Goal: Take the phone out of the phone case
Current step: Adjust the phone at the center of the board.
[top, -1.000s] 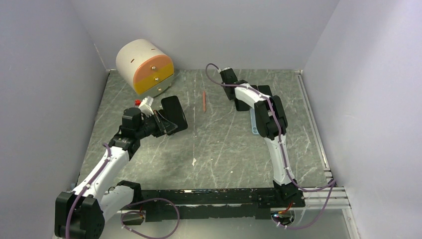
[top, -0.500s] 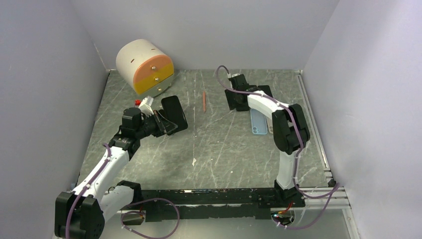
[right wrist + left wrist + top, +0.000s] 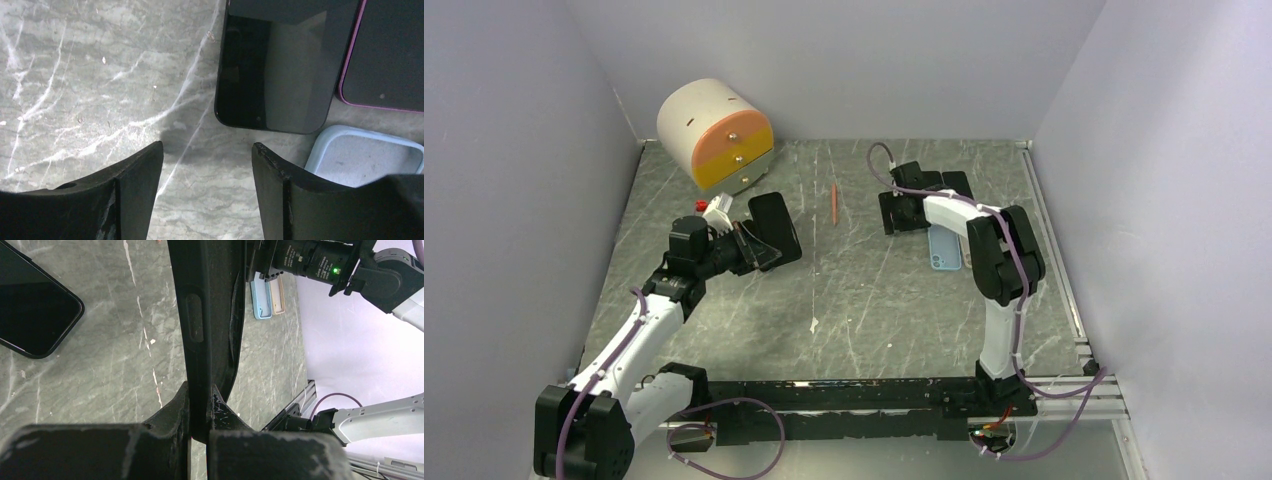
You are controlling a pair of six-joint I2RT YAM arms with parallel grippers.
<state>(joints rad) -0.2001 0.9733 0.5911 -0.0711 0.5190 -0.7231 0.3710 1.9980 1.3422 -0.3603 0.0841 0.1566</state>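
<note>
Marbled grey table (image 3: 864,290), pale walls all round, and the action is split between two corners. On the left, the left gripper (image 3: 200,390) is clenched hard on the edge of a black case (image 3: 205,300), holding it up off the surface edge-on. Whether anything sits inside it I can't tell from this angle, though a second phone (image 3: 30,305) lies flat on the table close beside it. Over at the far right, the right gripper (image 3: 207,147) is released, fingers wide with nothing between them, hovering low. Just ahead of its tips, not touching, lies the black phone (image 3: 272,75), screen up and flat on the table. It sits a little toward the right finger, and its long side seems to run straight away from the gripper. Beside it is a pink-rimmed slab (image 3: 385,55), and a blue case (image 3: 360,155) rests near the right finger. By my reading the phone is out of the case and lying free. The right arm is by far the nearer one, so any regrasp would mean nudging forward and right along that long axis.
</note>
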